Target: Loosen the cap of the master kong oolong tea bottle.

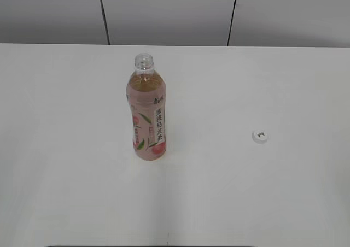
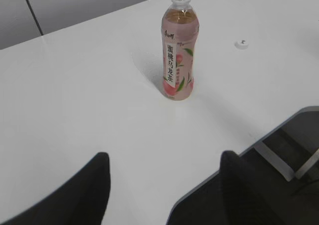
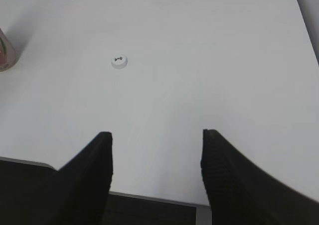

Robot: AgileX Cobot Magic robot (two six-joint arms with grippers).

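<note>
Both grippers — left gripper [image 2: 164, 185], right gripper [image 3: 157, 158] — are hanging wide open at the bench's [image 1: 65, 192] near edge, holding nothing. The master kong oolong tea bottle [image 1: 146, 116] is standing open-topped mid-bench; the cap [image 1: 260, 135] is lying well apart, toward the right edge.

Prob. lab/office: bare white table [image 1: 65, 148], grey panelled wall [image 1: 164, 12].

The cap's [image 1: 260, 135] dark mark is too small to read; the bottle [image 3: 5, 53] is cut off at the right wrist view's edge.

Upright uncapped bottle [image 1: 146, 113]; cap [image 1: 260, 135] apart.
</note>
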